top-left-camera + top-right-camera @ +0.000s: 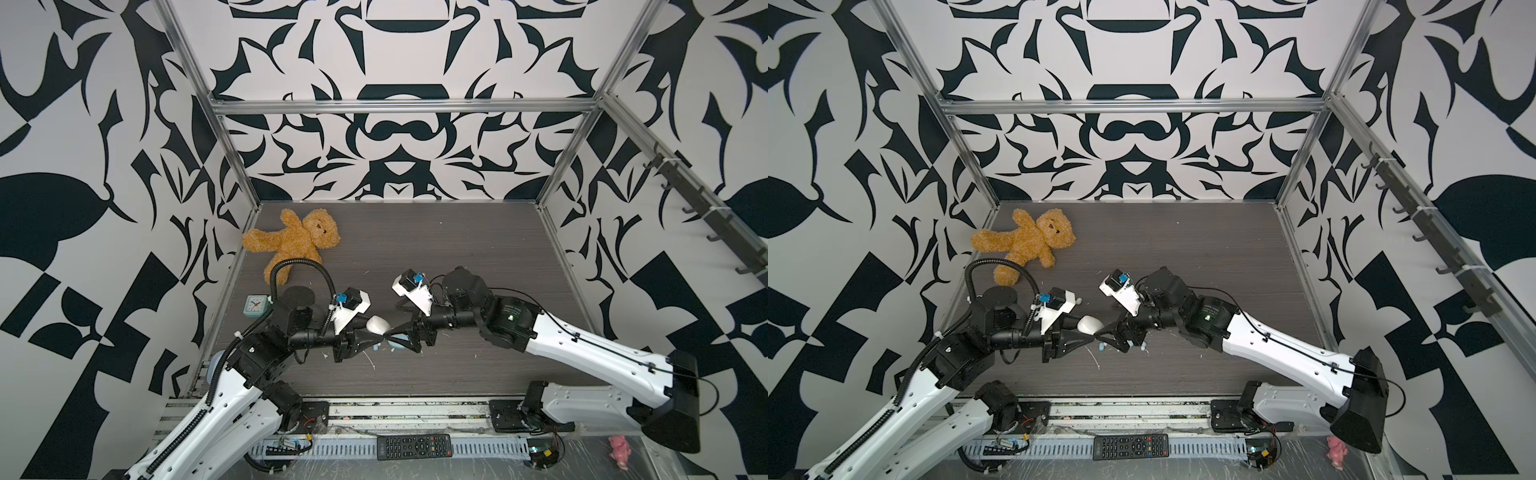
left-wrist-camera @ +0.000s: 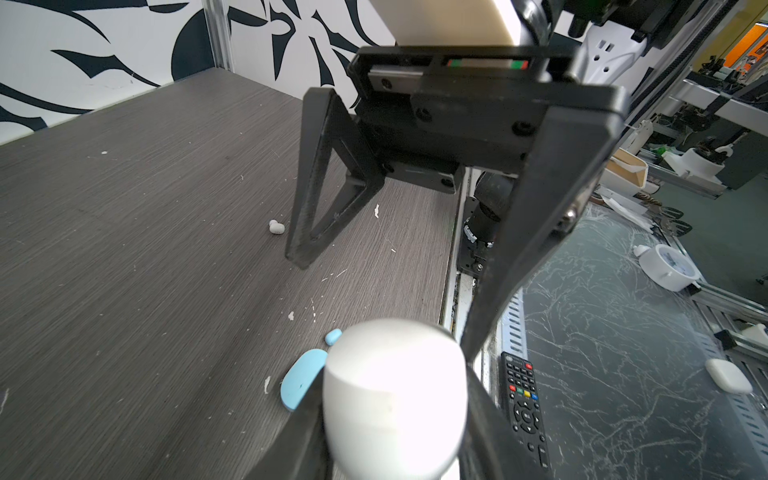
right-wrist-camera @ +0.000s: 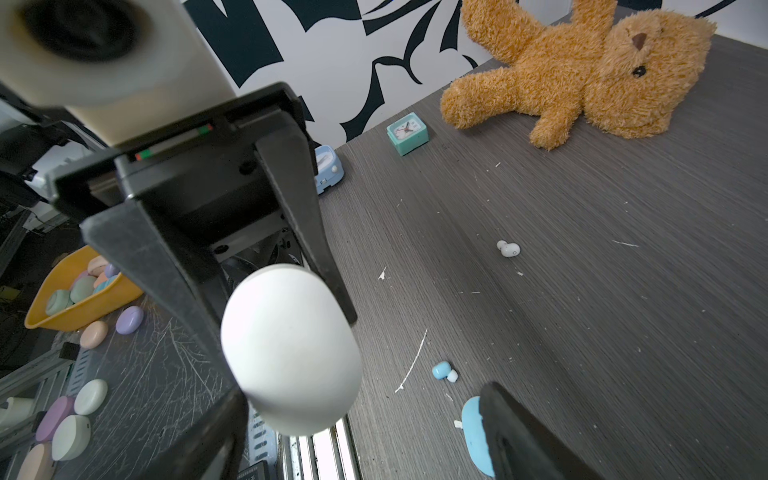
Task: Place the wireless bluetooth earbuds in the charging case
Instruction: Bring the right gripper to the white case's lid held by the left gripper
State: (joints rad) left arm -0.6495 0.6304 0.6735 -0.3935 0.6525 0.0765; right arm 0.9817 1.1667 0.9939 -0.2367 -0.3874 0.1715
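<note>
Black-and-white patterned walls enclose a dark wood-grain bench (image 1: 457, 257), and we see both arms meeting tip to tip near its middle, toward the near edge. Our left end effector (image 2: 395, 370) is clenched on a white oval charging case (image 2: 395, 415), gripping it by its sides and holding it above the bench. Facing it, our right end effector (image 2: 384, 307) stands released, fingers spread wide, with one fingertip (image 2: 482, 324) right by the white case; whether it touches we cannot tell. Beneath that spread a light blue case (image 3: 471, 432) lies flat on the bench, partly hidden by a finger in the right wrist view. A light blue earbud (image 3: 441, 370) rests on the bench just beside the blue case, and a white earbud (image 3: 508, 248) lies alone a little farther off, on the far side. Neither sits in a case. At far left a brown teddy bear (image 1: 297, 243) sprawls, with a small teal clock (image 1: 256, 306) at the left edge, nearer us. A black remote (image 1: 414, 446) lies beyond the near edge, off the bench.
</note>
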